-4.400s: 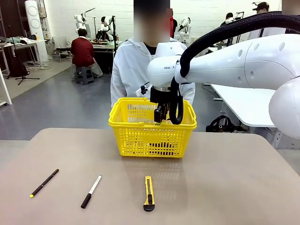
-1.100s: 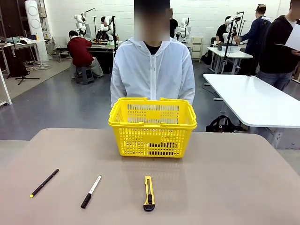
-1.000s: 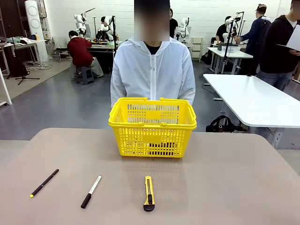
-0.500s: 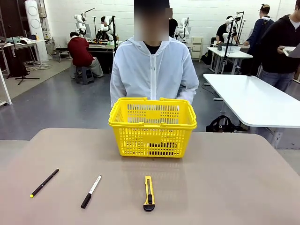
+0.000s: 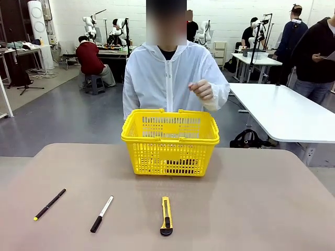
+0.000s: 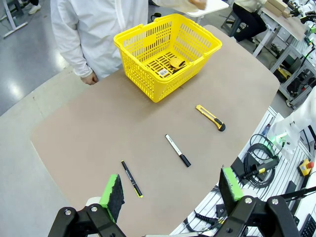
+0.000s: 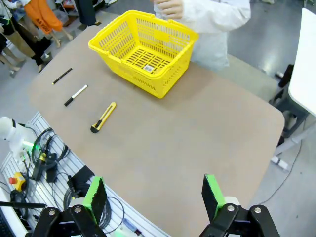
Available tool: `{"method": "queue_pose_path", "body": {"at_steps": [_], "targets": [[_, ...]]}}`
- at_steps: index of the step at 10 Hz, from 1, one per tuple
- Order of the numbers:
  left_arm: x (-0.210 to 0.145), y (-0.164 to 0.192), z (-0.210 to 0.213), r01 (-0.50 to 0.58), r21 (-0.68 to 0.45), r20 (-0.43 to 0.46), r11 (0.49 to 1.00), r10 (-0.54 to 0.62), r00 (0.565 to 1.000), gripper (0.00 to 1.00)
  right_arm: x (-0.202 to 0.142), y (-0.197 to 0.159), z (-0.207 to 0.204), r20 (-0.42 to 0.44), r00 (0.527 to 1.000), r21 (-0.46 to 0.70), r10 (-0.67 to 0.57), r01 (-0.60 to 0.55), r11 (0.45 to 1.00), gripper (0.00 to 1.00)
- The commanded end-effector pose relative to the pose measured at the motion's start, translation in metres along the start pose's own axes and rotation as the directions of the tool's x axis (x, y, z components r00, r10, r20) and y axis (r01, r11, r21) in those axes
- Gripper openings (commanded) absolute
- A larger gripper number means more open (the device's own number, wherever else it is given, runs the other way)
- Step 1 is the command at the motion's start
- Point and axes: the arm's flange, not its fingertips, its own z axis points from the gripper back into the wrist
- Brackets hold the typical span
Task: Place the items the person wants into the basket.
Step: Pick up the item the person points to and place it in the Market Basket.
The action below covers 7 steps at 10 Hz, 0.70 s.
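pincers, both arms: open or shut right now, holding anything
Left pincer: open, holding nothing.
Right pincer: open, holding nothing.

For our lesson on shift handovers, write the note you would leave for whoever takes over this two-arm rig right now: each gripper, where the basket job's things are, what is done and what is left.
Left gripper: open, empty, high above the table.
Right gripper: open, empty, also high.
Basket: at the far edge, in front of the person, who has one hand raised behind it.
Done: tape measure lies inside the basket.
Left: utility knife lies on the table, on the robot's side of the basket.
Pen and marker lie to its left; probably leave them.
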Motion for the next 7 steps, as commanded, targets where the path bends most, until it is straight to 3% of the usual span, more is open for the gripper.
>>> {"method": "queue_pose_path", "body": {"at_steps": [1, 7], "targets": [[-0.0015, 0.001, -0.0007, 0.011, -0.002, 0.007, 1.0, -0.011, 1.0, 1.0, 0.0006, 0.0011, -0.0015, -0.002, 1.0, -0.002, 0.002, -0.002, 1.0, 1.0], [-0.0015, 0.001, -0.0007, 0.011, -0.002, 0.007, 1.0, -0.011, 1.0, 1.0, 0.0006, 0.0011, -0.0015, -0.002, 1.0, -0.002, 0.002, -0.002, 1.0, 1.0]]}}
